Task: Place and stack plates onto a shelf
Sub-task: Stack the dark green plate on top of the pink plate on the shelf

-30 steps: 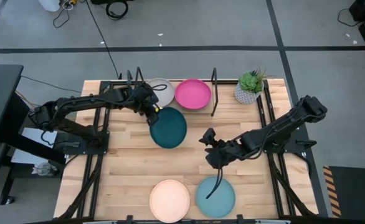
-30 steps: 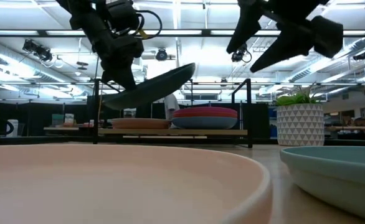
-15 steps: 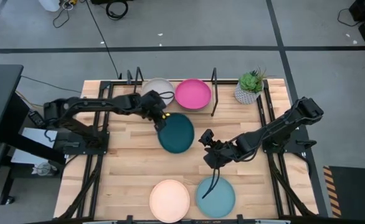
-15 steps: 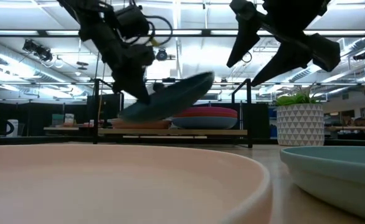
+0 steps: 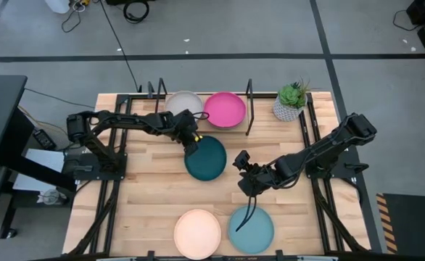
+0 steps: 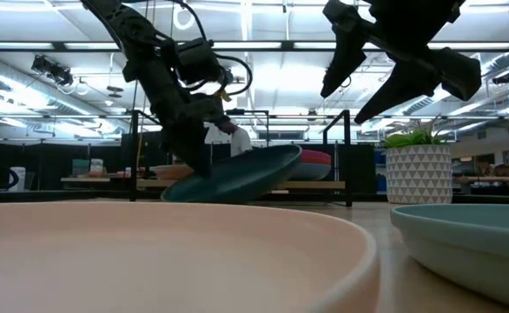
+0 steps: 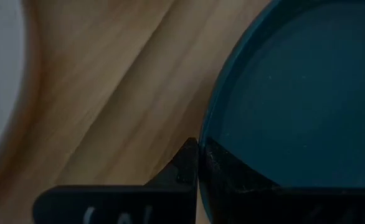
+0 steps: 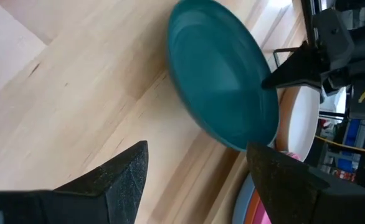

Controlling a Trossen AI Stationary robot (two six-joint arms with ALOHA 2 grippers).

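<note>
My left gripper (image 5: 191,143) is shut on the dark teal plate (image 5: 206,158), just in front of the shelf (image 5: 249,109). The low view shows this plate (image 6: 237,174) tilted, its left edge low and close to the tabletop. On the shelf, a pale grey plate (image 5: 184,104) tops the left stack and a pink plate (image 5: 224,109) tops the right one. A cream plate (image 5: 197,233) and a light blue plate (image 5: 251,229) lie flat at the near edge. My right gripper (image 5: 242,174) hangs open above the table, to the right of the teal plate (image 8: 223,81). My left gripper pinches the teal plate's rim (image 7: 206,127) on its far-left side, one finger over the inner face and one under the outer face. The fingers slant down from the table's left. The plate is tilted, its right side higher; whether its low edge touches the table cannot be told.
A potted plant (image 5: 291,101) stands at the far right corner, beside the shelf. Black metal uprights (image 6: 350,156) rise at the shelf's ends. Bare wood lies between the teal plate and the two near plates.
My left gripper has moved down and toward the table's right and near edges, carrying the teal plate away from the shelf front. The plate has sunk from shelf-top height to just above the tabletop, staying tilted. My right gripper has kept nearly still.
</note>
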